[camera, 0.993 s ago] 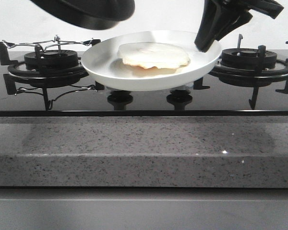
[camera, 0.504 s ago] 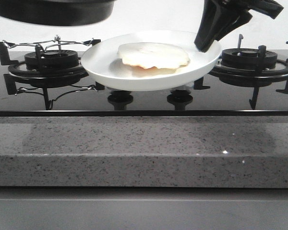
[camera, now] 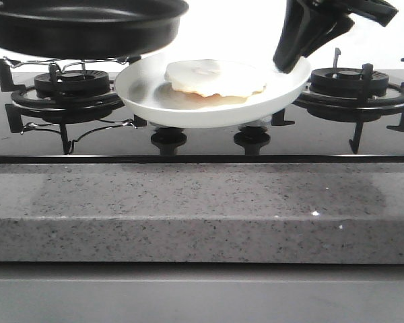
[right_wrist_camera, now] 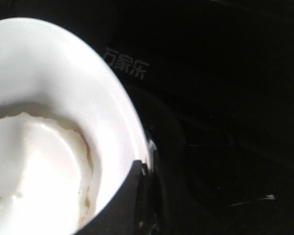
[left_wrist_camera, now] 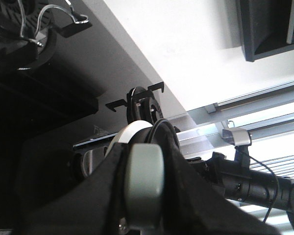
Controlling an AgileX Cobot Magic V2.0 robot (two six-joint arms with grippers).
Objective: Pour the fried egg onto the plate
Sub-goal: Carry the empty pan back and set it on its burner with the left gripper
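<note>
The fried egg (camera: 215, 77), a cream-white wavy disc with an orange edge underneath, lies on the white plate (camera: 141, 91). The plate hangs tilted toward the camera just above the hob's middle. My right gripper (camera: 289, 62) is shut on the plate's right rim. The right wrist view shows the plate (right_wrist_camera: 63, 73), the egg (right_wrist_camera: 34, 166) and the right gripper (right_wrist_camera: 144, 196) clamped on the rim. The black frying pan (camera: 81, 27) hovers upright over the left burner, left of the plate. In the left wrist view my left gripper (left_wrist_camera: 146, 156) is shut on the pan's grey handle (left_wrist_camera: 144, 193).
A black glass hob carries a left burner (camera: 71, 87) with a wire rack and a right burner (camera: 353, 87). Two knobs (camera: 168, 139) (camera: 251, 139) sit under the plate. A speckled grey counter edge (camera: 202, 215) runs across the front.
The frying pan has swung left away from above the plate, levelled out and come down over the left burner. Plate, egg and right gripper have stayed put.
</note>
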